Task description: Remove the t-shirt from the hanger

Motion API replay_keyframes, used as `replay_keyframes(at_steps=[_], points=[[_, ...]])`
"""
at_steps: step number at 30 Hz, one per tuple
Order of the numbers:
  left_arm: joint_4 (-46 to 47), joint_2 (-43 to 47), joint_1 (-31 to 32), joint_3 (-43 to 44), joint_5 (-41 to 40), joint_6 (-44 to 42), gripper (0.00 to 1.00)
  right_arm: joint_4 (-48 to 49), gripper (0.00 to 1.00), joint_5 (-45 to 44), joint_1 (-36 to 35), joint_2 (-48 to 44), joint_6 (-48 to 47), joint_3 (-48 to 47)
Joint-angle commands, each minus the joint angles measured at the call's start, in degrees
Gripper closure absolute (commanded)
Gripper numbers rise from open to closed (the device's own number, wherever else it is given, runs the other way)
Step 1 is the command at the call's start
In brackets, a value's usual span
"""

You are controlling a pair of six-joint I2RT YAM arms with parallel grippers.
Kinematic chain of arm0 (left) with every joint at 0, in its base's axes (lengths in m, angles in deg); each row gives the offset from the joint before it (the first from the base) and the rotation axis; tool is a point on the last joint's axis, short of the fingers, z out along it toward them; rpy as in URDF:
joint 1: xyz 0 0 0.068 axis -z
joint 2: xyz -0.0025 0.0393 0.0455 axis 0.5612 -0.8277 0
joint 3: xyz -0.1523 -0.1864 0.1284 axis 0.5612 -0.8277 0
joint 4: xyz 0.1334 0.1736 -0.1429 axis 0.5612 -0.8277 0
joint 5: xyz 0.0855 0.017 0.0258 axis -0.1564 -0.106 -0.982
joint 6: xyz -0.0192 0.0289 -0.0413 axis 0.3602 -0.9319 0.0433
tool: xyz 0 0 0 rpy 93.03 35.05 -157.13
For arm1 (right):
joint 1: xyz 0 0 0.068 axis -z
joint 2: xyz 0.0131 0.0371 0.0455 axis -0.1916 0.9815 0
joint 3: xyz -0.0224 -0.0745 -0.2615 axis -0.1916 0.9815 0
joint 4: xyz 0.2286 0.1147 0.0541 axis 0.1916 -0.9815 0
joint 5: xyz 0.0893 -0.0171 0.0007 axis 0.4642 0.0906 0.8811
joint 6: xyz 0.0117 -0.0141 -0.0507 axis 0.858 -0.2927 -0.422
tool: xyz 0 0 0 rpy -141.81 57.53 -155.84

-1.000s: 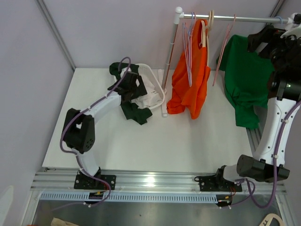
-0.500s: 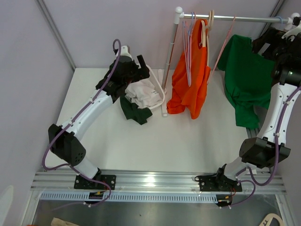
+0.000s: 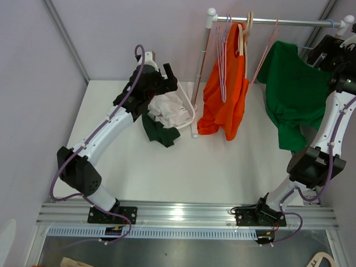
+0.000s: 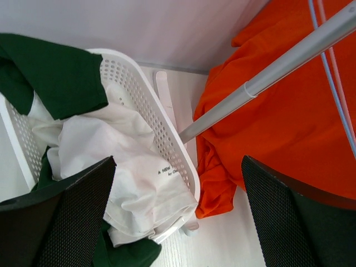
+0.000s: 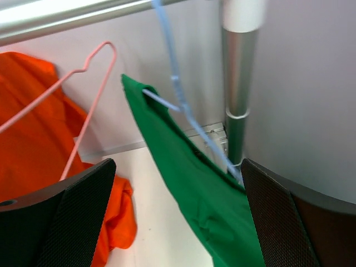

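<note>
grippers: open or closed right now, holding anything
Left gripper: open, holding nothing, over the basket.
Right gripper: open, holding nothing, close to the green t-shirt.

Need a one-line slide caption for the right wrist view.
Open right gripper faces the green t-shirt draped on its blue hanger below the rail.

The green t-shirt point(image 3: 292, 94) hangs at the upper right of my top view, still on its thin light-blue hanger point(image 5: 177, 88). It sits lopsided there. In my right wrist view one hanger arm pokes into the shirt's top corner, and the cloth falls away from it in a slanted drape. The crumpled lower end hangs near the bench at the right edge.
</note>
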Motion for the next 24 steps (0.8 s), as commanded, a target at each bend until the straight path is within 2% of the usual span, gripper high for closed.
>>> replay_keyframes(at_steps=[1, 9, 14, 19, 24], points=[[5.02, 0.76, 0.32, 2.01, 1.50, -3.51, 0.00, 4.59, 0.01, 3.92, 2.02, 0.82, -1.17, -2.46], [8.88, -2.32, 0.32, 4.58, 3.95, -5.27, 0.01, 9.68, 0.03, 10.51, 3.60, 5.73, -2.15, -3.33], [9.33, -2.67, 0.23, 4.49, 4.05, -5.71, 0.01, 7.58, 0.21, 15.09, 3.87, 11.28, 0.31, -9.40], [9.41, -2.41, 0.23, 3.61, 2.82, -6.50, 0.00, 9.69, 0.32, 16.14, 3.86, 12.33, 2.07, -9.58], [9.59, -2.41, 0.32, 3.52, 2.73, -6.42, 0.00, 10.83, 0.51, 19.05, 3.78, 13.30, 4.88, -10.19]])
